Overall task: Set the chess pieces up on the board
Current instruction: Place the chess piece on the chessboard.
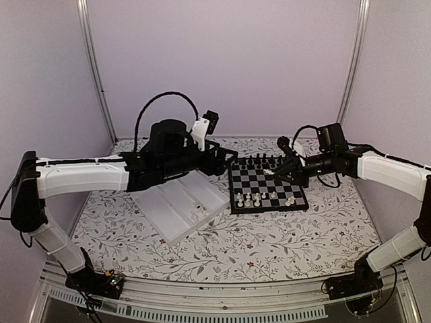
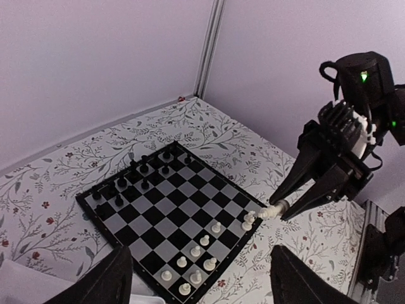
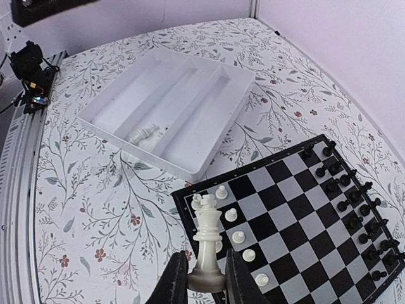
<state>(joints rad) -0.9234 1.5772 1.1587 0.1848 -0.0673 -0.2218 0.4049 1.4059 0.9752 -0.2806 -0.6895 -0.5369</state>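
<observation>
1. We record the white tray [image 1: 176,202], ridged into channels, with one stray chessman [image 3: 144,133] lying inside.
2. The board [image 1: 259,185], checked black and grey, sits at the tray's 3 o'clock.
3. Left gripper [image 1: 222,160]: jaws wide apart, empty.
4. Right gripper [image 3: 207,278]: clamped on a tall white piece [image 3: 207,237] by its flared base, in the air, seen against the board's 3 o'clock corner in the left wrist view.
5. The chess pieces [image 3: 231,215], glossy white and black, stand along two opposite board edges.

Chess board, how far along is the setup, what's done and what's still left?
Done: black chessmen line the board's far edge, and several white pieces stand on its near rows. In hand: the right gripper holds a tall white piece by its base in the air. Left: at least one white chessman lies in the tray; the left gripper is open and empty.
</observation>
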